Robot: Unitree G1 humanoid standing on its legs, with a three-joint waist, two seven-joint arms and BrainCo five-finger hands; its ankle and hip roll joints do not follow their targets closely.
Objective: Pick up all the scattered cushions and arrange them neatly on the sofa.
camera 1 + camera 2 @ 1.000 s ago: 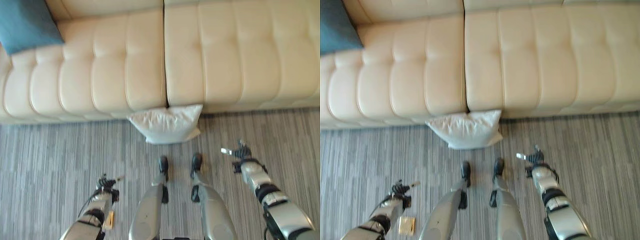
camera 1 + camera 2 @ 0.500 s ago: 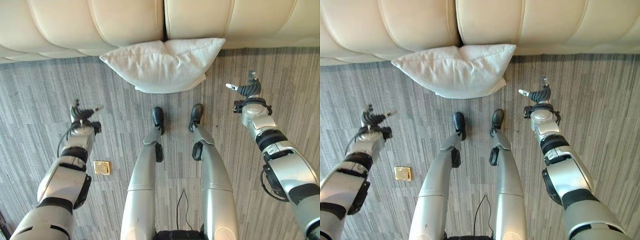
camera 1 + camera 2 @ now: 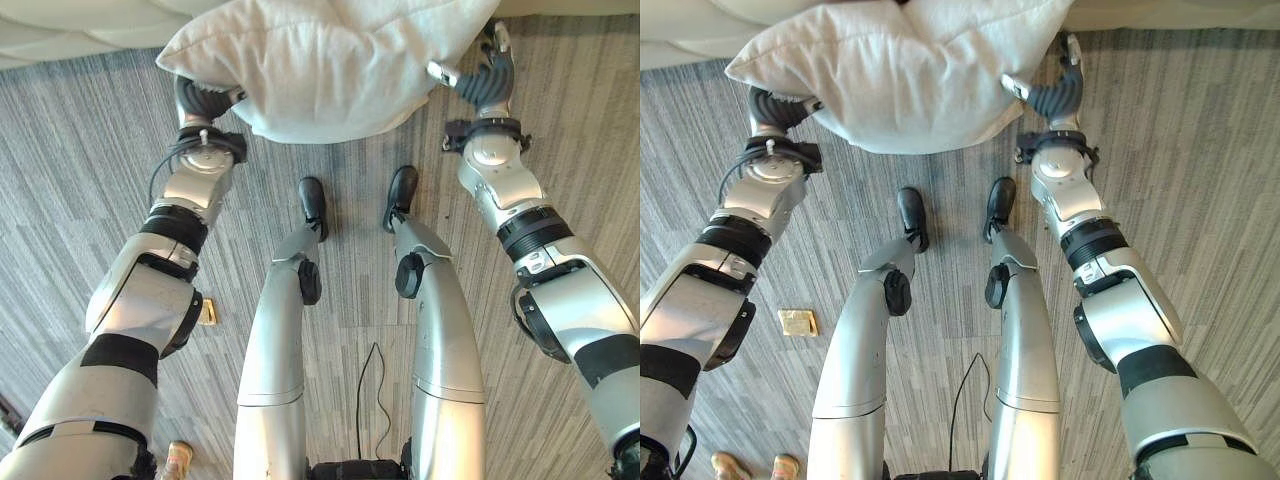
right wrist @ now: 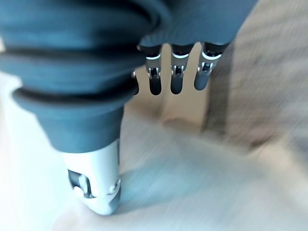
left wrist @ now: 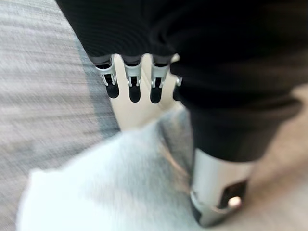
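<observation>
Grey striped carpet covers the floor across the head views. Cream sofa runs along the far edge, its front showing as a pale band above the carpet.

White cushion lies on the carpet against the sofa front, between the two arms. It is plump and creased, with one corner pointing toward the robot's left and its near edge rounded.

Left hand sits at the cushion's left end, partly tucked under the corner. In the left wrist view the fingers point out straight in a row, with the thumb lying against the white fabric. Hand reads as relaxed and spread, not closed around anything. Contact with the cushion at the thumb looks likely; the fingertips seem to stand off from it.

Right hand sits at the cushion's right end, just beside its edge, with one silver digit angled toward the fabric. In the right wrist view the fingers extend straight and the thumb rests close to the pale fabric. Also spread, gripping nothing.

Small tan square lies flat on the carpet near the left arm, well apart from the cushion.

A person's shoes show at the near edge of the carpet, on the robot's left.
</observation>
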